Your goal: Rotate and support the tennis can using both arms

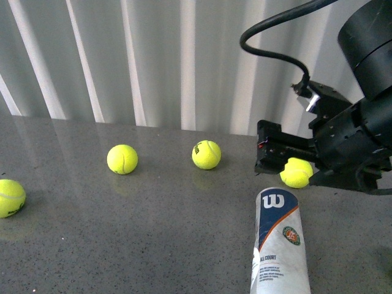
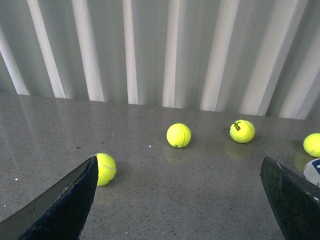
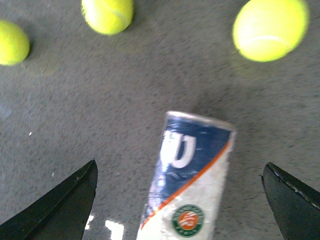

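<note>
Tennis can [image 1: 280,244], white-navy label, orange stripe

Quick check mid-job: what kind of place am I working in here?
Probably a staged indoor test bench, not a court: a grey speckled tabletop, a white ribbed backdrop right behind it, and loose tennis balls scattered near a can lying on its side.

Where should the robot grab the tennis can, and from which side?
Probably the round body just behind the navy W end, taken across its width. The tennis can seems to lie on its side, so the right gripper, open, would best come down from above, one jaw on each long side, to stop it rolling.
</note>
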Controlling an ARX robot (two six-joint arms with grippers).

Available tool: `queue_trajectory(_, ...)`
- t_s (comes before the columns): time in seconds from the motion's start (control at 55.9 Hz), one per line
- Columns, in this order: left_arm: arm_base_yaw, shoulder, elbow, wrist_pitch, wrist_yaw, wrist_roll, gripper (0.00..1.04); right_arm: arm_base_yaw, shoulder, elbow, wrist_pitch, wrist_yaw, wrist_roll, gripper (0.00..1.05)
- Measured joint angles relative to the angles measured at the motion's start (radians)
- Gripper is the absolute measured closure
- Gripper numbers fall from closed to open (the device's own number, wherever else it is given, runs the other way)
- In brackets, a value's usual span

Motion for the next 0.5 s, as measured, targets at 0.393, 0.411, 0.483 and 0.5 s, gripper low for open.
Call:
queue_trajectory(0.393,0.000,0.000,0.000,0.000,0.000,0.000,0.07,0.027,0.080,-0.002,0.003,-0.008,-0.004,0.07)
queue_trajectory(0.411,0.000,0.000,0.000,0.000,0.000,0.000,0.07,0.027,0.082,-0.003,0.006,-0.008,-0.004,0.07)
queue_trajectory(0.483,0.000,0.000,0.000,0.000,0.000,0.000,0.07,0.029,0.093,-0.013,0.021,-0.013,0.001,0.07)
queue_trajectory(0.5,0.000,0.000,0.000,0.000,0.000,0.000,0.07,0.028,0.098,-0.016,0.024,-0.016,0.005,0.07)
